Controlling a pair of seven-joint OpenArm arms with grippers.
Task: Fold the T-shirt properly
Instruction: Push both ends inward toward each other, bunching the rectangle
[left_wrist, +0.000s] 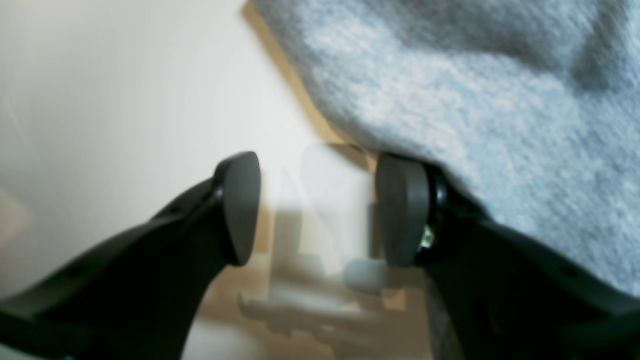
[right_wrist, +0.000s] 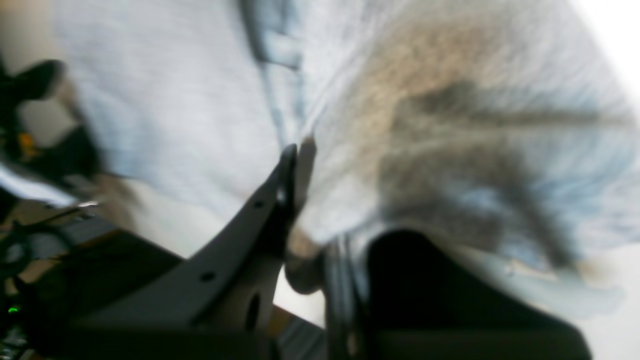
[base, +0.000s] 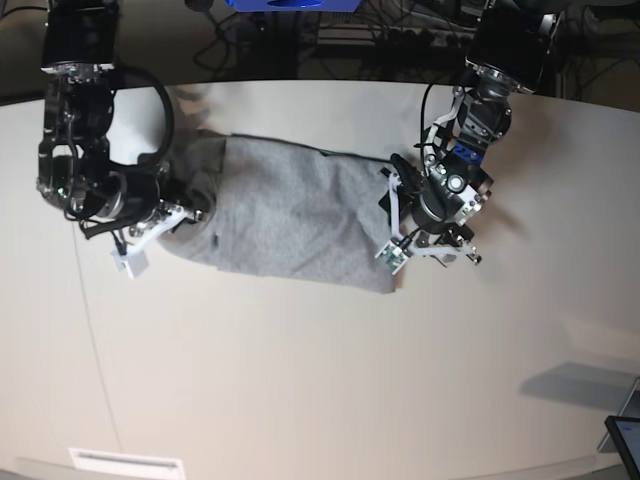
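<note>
Centrally, the T-shirt (base: 290, 220) was spread on the pale table (base: 320, 380). The right gripper (right_wrist: 295, 150) was clenched on its fabric; the left gripper (left_wrist: 315, 210) was released beside its edge. Cables (base: 400, 35) were seen behind.

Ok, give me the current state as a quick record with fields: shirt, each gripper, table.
T-shirt: grey T-shirt lying partly folded on the table, plain side up in the base view
right gripper: right gripper shut on the shirt's fabric at the shirt's left end in the base view
left gripper: left gripper open, nothing between the jaws, right beside the shirt's edge at its other end
table: white table
fold status: not finished
</note>
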